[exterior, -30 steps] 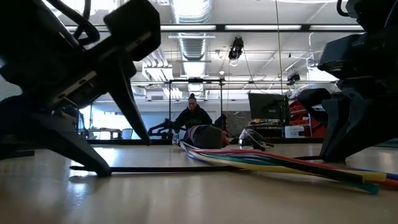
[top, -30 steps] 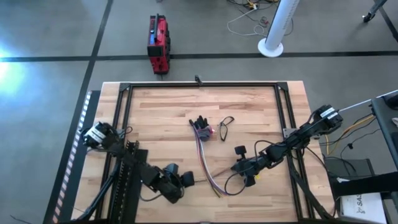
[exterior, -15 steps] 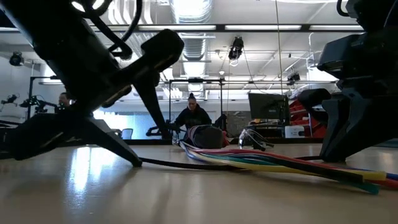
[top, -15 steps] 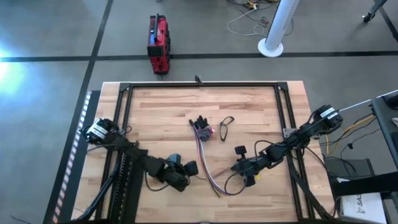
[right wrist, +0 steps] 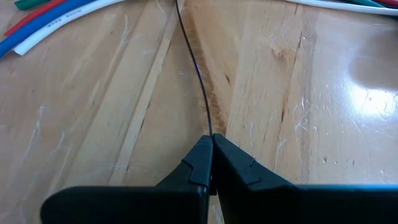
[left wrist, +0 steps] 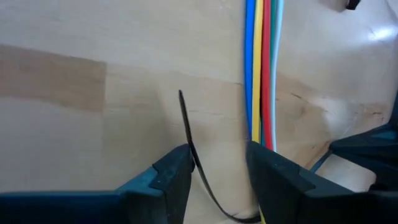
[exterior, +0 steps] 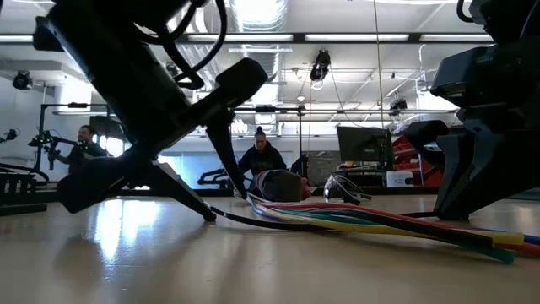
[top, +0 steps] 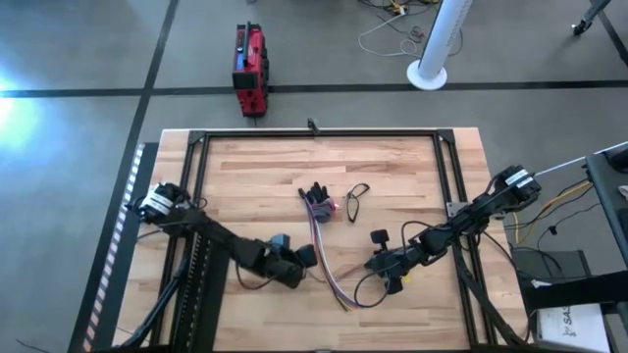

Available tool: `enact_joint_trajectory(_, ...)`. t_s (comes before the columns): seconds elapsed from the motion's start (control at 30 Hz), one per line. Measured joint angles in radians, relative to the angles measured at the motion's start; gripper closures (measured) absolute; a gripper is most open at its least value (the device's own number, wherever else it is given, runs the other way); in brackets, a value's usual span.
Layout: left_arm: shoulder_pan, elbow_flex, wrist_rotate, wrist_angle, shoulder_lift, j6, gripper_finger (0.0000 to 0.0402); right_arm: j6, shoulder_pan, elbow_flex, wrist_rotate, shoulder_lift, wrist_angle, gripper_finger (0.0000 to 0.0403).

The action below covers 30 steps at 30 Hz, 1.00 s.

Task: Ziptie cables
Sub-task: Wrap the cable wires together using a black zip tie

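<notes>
We see the ziptie [left wrist: 186,127] lying lengthwise between the left gripper's [left wrist: 217,177] spread fingers, beside the cables [left wrist: 261,68], while the right gripper [right wrist: 211,163] pinches its other end.

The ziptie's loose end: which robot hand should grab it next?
Probably the left hand: its open fingers straddle the ziptie beside the cables. The right hand is shut on the other end.

red case [top: 250,69], white pole base [top: 428,75], seated person [exterior: 261,155]
</notes>
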Motion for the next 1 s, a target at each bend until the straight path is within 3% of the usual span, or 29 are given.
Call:
enact_joint_trajectory(0.4,0.031,0.000,0.024,0.003,0.011,0.058,0.0347,-0.008,0.000,0.000,0.000,0.000,0.002,0.0403)
enact_joint_trajectory(0.57,0.033,0.000,0.021,0.012,0.016,0.162,0.0396,-0.015,0.000,0.000,0.000,0.000,0.003,0.0403)
enact_joint_trajectory(0.87,0.032,0.022,-0.035,0.052,0.005,0.589,0.0401,-0.016,0.000,0.056,0.028,-0.019,-0.062,0.0403)
enact_joint_trajectory(1.0,0.024,0.066,-0.120,0.035,0.005,0.757,0.0401,-0.006,0.000,0.106,0.069,-0.021,-0.181,0.0403)
